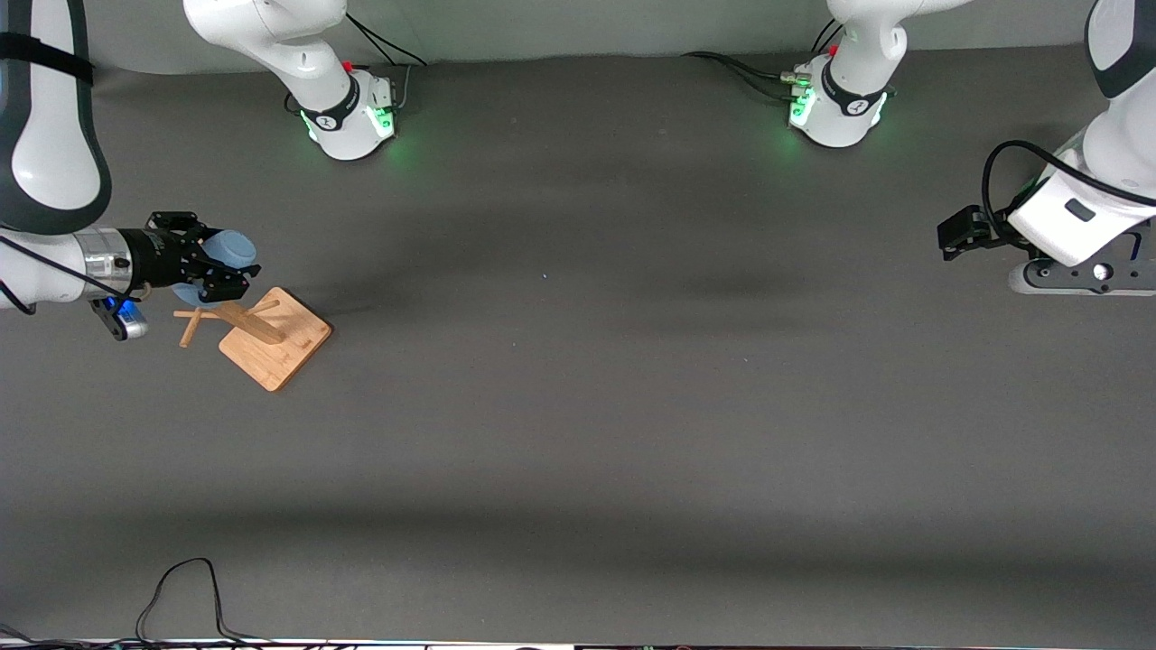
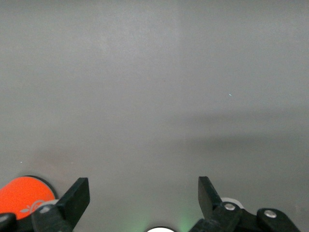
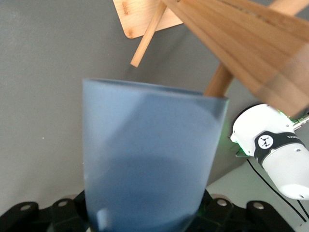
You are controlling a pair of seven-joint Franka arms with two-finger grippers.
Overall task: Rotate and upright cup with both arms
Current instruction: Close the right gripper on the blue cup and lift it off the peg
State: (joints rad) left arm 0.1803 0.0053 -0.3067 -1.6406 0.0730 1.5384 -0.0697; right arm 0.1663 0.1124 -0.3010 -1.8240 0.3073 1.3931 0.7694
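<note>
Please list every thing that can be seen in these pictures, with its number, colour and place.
cup: one, light blue, held in the right gripper above the rack.
rack: one, light wood, flat base with post and pegs, on the table at the right arm's end.
cylinder: one, orange-red, seen only in the left wrist view, at the picture's edge.
table: one, dark grey.
cable: one, black, at the table edge nearest the front camera.
right gripper: one, black, shut on the cup.
left gripper: one, black, open, waiting at the left arm's end.
</note>
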